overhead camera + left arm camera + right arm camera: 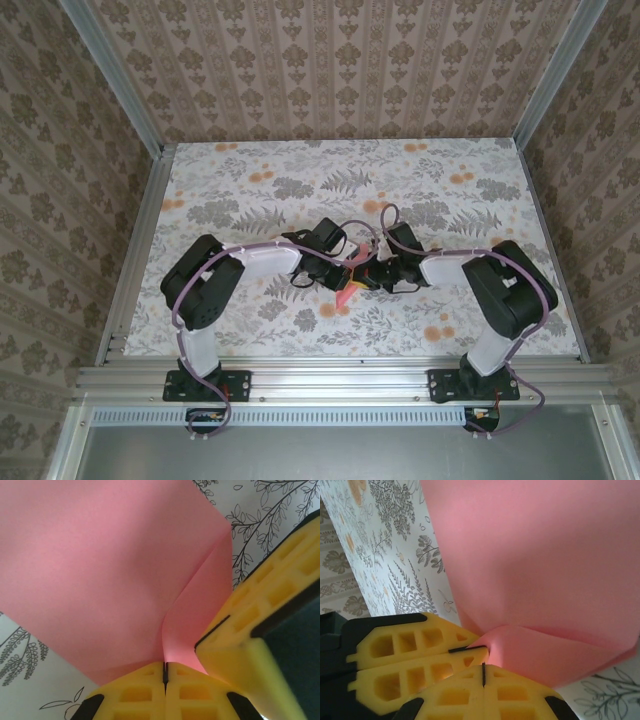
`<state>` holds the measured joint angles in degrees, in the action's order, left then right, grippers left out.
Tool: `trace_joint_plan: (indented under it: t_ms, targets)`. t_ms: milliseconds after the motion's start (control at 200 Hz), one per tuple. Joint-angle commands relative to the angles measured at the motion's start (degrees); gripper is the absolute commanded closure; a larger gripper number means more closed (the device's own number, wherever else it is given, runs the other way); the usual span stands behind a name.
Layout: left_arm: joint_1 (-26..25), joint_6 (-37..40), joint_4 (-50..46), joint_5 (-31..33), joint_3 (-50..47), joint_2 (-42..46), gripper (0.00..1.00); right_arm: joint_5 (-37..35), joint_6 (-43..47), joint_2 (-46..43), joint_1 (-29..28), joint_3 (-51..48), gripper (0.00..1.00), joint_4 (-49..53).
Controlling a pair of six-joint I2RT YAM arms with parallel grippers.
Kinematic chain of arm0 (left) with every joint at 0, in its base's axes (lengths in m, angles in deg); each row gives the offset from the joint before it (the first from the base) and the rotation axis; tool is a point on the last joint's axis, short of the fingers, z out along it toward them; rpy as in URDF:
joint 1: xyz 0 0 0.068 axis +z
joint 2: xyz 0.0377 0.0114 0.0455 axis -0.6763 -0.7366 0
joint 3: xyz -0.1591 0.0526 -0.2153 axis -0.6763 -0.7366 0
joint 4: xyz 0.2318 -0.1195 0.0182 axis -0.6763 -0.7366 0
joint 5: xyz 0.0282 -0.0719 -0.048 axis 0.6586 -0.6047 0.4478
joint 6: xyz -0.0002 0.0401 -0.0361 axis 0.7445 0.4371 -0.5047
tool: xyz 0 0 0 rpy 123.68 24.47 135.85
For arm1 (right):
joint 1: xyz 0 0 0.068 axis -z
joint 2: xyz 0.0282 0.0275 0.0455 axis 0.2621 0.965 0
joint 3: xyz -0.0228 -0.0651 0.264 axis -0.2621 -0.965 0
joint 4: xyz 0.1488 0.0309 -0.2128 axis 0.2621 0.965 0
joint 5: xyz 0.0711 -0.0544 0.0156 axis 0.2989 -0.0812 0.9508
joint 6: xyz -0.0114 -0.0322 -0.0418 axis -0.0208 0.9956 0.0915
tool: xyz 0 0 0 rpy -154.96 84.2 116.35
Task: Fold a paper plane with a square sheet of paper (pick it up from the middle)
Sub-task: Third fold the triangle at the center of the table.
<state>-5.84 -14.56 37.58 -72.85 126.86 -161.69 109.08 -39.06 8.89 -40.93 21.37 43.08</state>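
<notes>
1. Right up at the lens, the left gripper [165, 676] is seen clamped shut on the pink paper [100, 570], its yellow fingers pressed together on the sheet's edge.
2. The right gripper [483, 677] is likewise closed on the same paper, just beside the left one.
3. The paper is held between both grippers at the middle of the floral table [300, 180], and a crease is seen running out from the pinch.

Place: probably a lab test cell | aluminium rails [330, 378] edge the floral tabletop [300, 165] | wallpaper-print panels [330, 70] wall three sides
</notes>
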Motion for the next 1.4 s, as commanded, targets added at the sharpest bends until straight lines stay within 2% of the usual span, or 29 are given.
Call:
trace_joint_plan:
  t_ms: [0,185,590,830,955,1070,1395]
  targets:
    - [0.52,-0.49,-1.06,1.3,-1.54,-2.29,0.95,-3.67,-2.54,3.01,-0.19,-2.08,0.97,-3.43]
    - [0.61,-0.62,-1.21,1.29,-1.57,-2.39,0.95,-4.28,-4.64,5.04,-0.2,-4.19,0.97,-7.67]
    - [1.12,-0.98,-0.72,1.21,-2.28,-2.01,0.95,-8.97,-3.6,-8.81,-2.05,-5.89,0.97,0.9]
    - [1.12,-1.02,-0.34,0.87,-2.4,-2.03,0.95,-12.75,-6.3,-6.85,-6.08,-4.75,0.98,0.56]
    - [1.18,-1.02,-0.36,0.69,-2.46,-1.95,0.95,-13.31,-8.18,-3.58,-6.53,-6.09,0.99,-4.33]
    - [1.2,-0.85,-0.64,0.69,-2.3,-2.12,0.95,-14.39,-8.1,-1.45,-7.21,-6.0,0.99,-3.16]
    - [1.21,-0.89,-0.73,0.86,-2.21,-1.94,0.95,-13.8,-7.96,-8.15,-7.7,-6.58,0.99,-1.41]
